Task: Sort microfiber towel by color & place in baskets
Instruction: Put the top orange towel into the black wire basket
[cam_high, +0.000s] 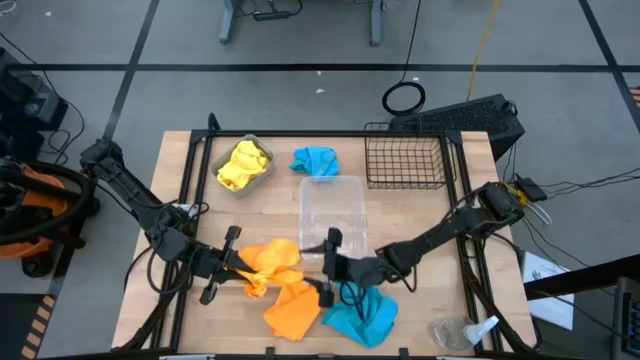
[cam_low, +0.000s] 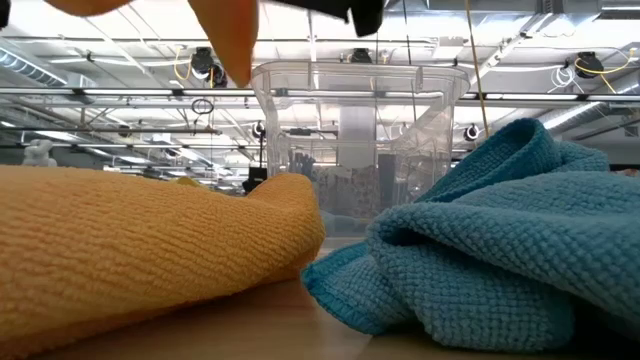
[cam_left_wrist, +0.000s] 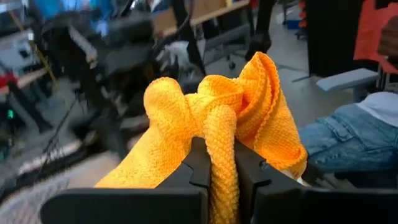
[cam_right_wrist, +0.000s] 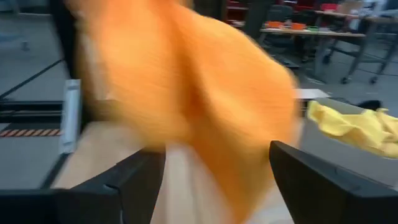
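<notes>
We see the wooden table (cam_high: 180, 160) carrying everything. On it the clear plastic tub (cam_high: 333, 212) sits near the middle, the black wire-mesh basket (cam_high: 405, 160) at the far right corner, and the grey metal bin (cam_high: 243, 166) toward the far left corner.

We find one yellow towel (cam_high: 243, 163) lying inside the grey metal bin; whether a second lies under it we cannot tell. A sky blue towel (cam_high: 316, 160) rests on the table between the bin and the wire basket, just beyond the far end of the tub. A larger crumpled blue towel (cam_high: 362, 315) lies at the near edge, right of centre, and touching it on the left a flat orange towel (cam_high: 294, 308) lies at the near edge.

A second orange towel (cam_high: 268, 262) is bunched up left of the tub, and we see the left gripper (cam_high: 228, 263) clamped tight on it, a fold of the cloth pinched between its two dark fingers (cam_left_wrist: 199, 168) in the left wrist view.

The right gripper (cam_high: 331, 268) sits just beside that orange towel, at the near end of the tub, its jaws spread apart with nothing between them but the cloth ahead.

A small clear wrapper with a blue tip (cam_high: 462, 331) lies at the near right corner.
</notes>
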